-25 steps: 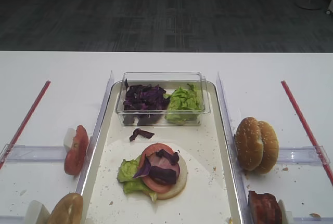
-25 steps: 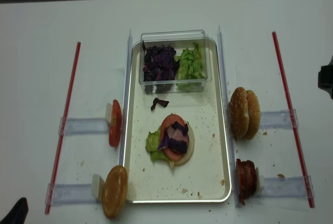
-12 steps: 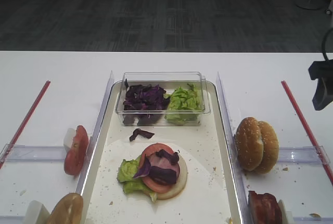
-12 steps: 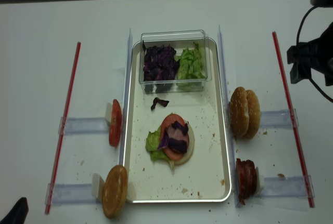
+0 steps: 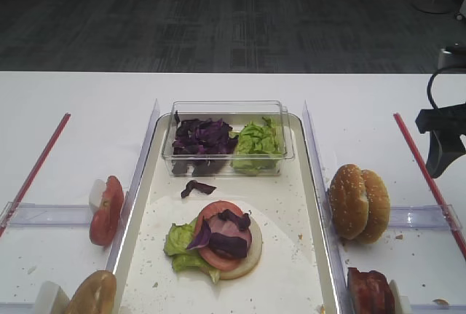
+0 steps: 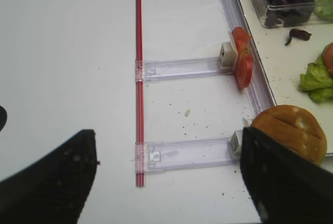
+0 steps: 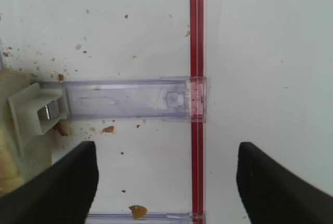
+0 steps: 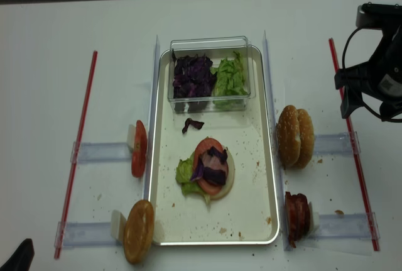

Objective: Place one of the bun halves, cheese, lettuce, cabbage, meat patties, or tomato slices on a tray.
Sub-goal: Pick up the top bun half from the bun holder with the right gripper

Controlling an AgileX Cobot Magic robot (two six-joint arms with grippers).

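Observation:
The tray (image 5: 128, 231) (image 8: 215, 242) holds a pale bun bottom stacked with lettuce, tomato and cabbage (image 5: 222, 237). Two sesame bun halves (image 5: 358, 202) (image 8: 295, 137) stand on edge right of it, with meat patties (image 5: 370, 291) (image 8: 296, 216) nearer me. Tomato slices (image 5: 106, 210) (image 6: 242, 57) stand left of the tray. Cheese is out of view. My right gripper (image 5: 440, 146) (image 7: 166, 187) hangs open and empty over the red strip (image 7: 196, 52), right of the bun halves. At the near left, my left gripper (image 6: 166, 182) is open and empty too.
A clear tub on the tray's far end holds cabbage (image 5: 202, 136) and lettuce (image 5: 256, 139). A glossy bun (image 5: 91, 293) (image 6: 291, 130) leans at the tray's near left corner. Clear rails (image 7: 130, 99) (image 6: 182, 69) and red strips (image 6: 138, 78) lie on both sides.
The right arm has come into view from the right edge and moved down and inward toward the bun halves' rail, jaws staying wide. The food and the left gripper have not moved.

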